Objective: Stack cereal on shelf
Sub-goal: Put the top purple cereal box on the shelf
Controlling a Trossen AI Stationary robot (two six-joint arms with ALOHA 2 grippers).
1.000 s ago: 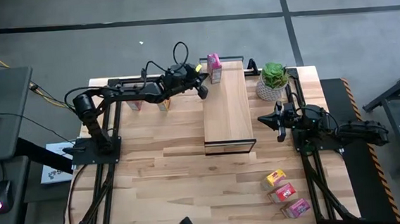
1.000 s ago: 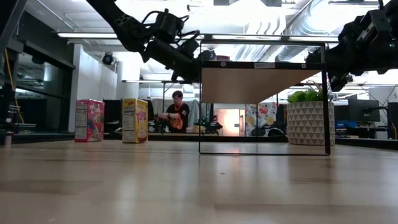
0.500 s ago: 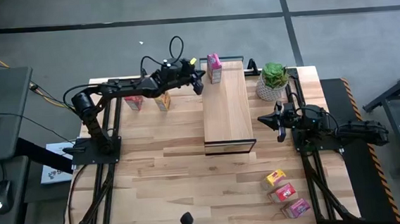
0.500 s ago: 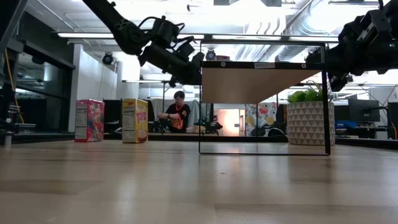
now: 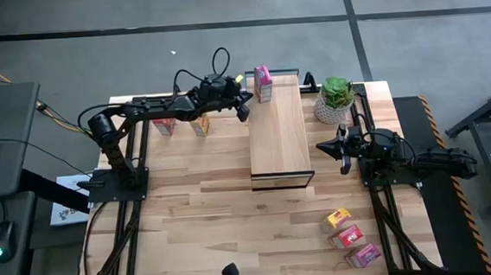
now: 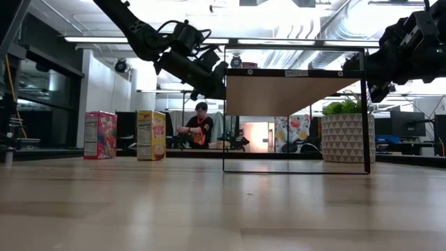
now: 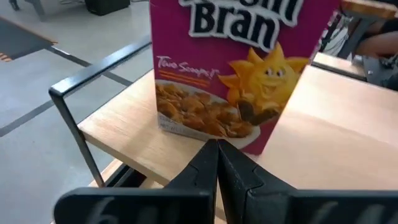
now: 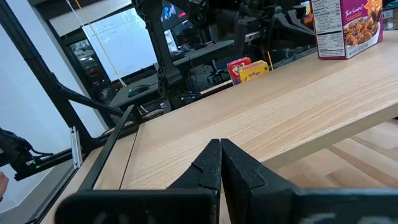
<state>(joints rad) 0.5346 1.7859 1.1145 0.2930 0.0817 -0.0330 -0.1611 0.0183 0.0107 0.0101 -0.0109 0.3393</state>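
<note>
Pale planked wood fills the high view, a wide wooden surface carrying everything, and down its middle stands the long light-wood shelf on a dark metal frame. At the shelf's far end a magenta cardboard cereal box stands upright on the board, near the corner. The left hand hangs just beside that box, off the shelf's left edge, fingers pressed together and holding nothing; its wrist view looks straight at the box face over the closed tips. Behind the left arm, on the surface, a red cereal box and a yellow cereal box stand side by side. The right hand waits to the right of the shelf, raised, fingers pressed together, empty. Near it a green potted plant in a white patterned pot sits at the far right corner. Down at the near right, three more small boxes, yellow, red and pink, lie in a row. The low view looks across into a bright office-like room where a seated person shows beyond the surface.
</note>
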